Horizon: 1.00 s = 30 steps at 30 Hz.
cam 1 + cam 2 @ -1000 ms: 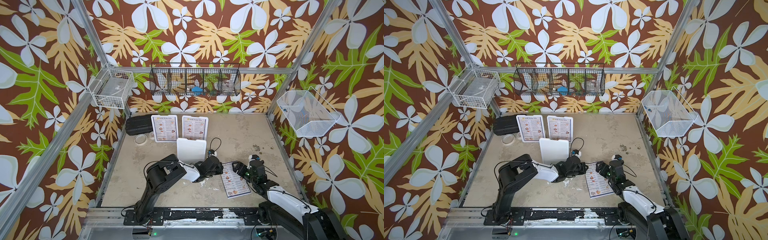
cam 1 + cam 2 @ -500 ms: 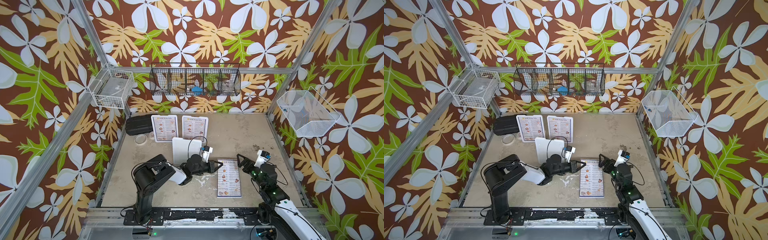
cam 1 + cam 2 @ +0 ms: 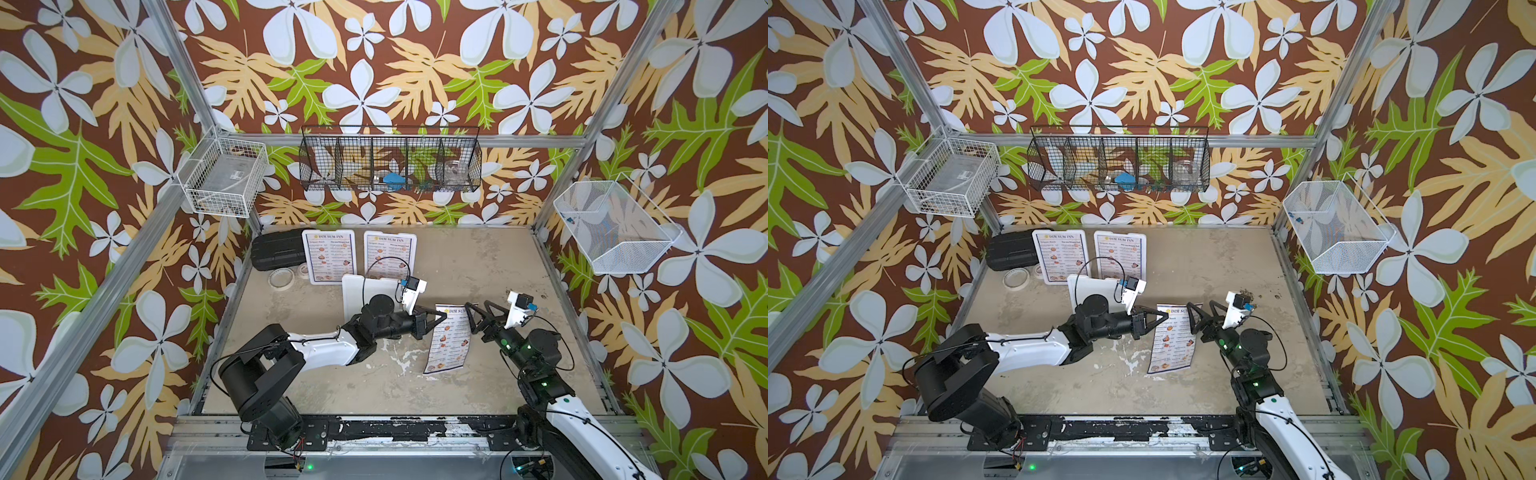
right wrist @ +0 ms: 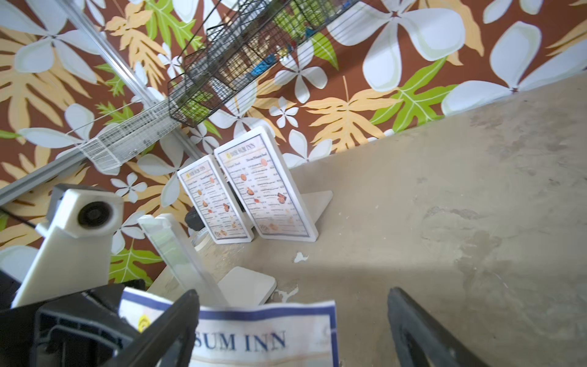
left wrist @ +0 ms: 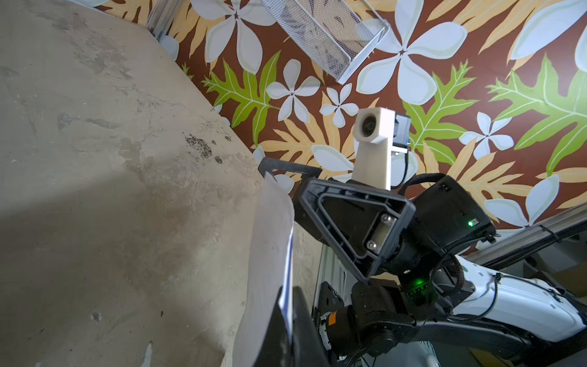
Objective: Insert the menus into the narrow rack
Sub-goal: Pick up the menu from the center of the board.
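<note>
Leaf-and-blossom wallpaper [image 3: 374,62] rings a stained grey tabletop [image 3: 478,266], where the left gripper [image 3: 441,323] is clamped on the top corner of the third menu [image 3: 449,349] and the right gripper [image 3: 473,319] stands spread wide astride the sheet's header edge, clasping nothing. We judge that the limp sheet, lifted and curling from that single corner hold, could slip or buckle if the right jaws close askew. A bent edge would then miss the slot of the empty rack [image 3: 353,291] just beyond the left arm [image 3: 324,357], near two menus [image 3: 329,255] already racked.
</note>
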Available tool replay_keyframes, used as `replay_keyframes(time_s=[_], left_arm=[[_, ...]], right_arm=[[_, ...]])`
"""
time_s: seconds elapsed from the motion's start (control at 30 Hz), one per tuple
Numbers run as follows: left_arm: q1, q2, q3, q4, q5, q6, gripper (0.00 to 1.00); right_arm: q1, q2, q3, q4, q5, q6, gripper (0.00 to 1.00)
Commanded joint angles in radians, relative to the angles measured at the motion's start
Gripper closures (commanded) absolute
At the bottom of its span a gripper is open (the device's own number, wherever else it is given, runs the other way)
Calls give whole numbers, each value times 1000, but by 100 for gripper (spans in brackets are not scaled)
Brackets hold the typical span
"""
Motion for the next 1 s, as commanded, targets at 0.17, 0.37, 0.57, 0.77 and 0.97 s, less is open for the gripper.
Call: replay_keyframes(time_s=[0.17, 0.37, 0.57, 0.77, 0.97], left_arm=[[3, -282, -39, -250, -91, 213, 100], [4, -481, -84, -368, -134, 273, 100], [4, -564, -118, -365, -113, 286, 100], [4, -570, -105, -353, -81, 295, 100], [4, -590, -90, -359, -47, 300, 100]], right_arm=[[0, -122, -58, 133, -215, -60, 0], [0, -82, -124, 443, -442, 29, 0], [2, 40, -148, 684, -543, 105, 0], [2, 260, -131, 926, -626, 197, 0], [20, 510, -88, 1221, -691, 325, 0]])
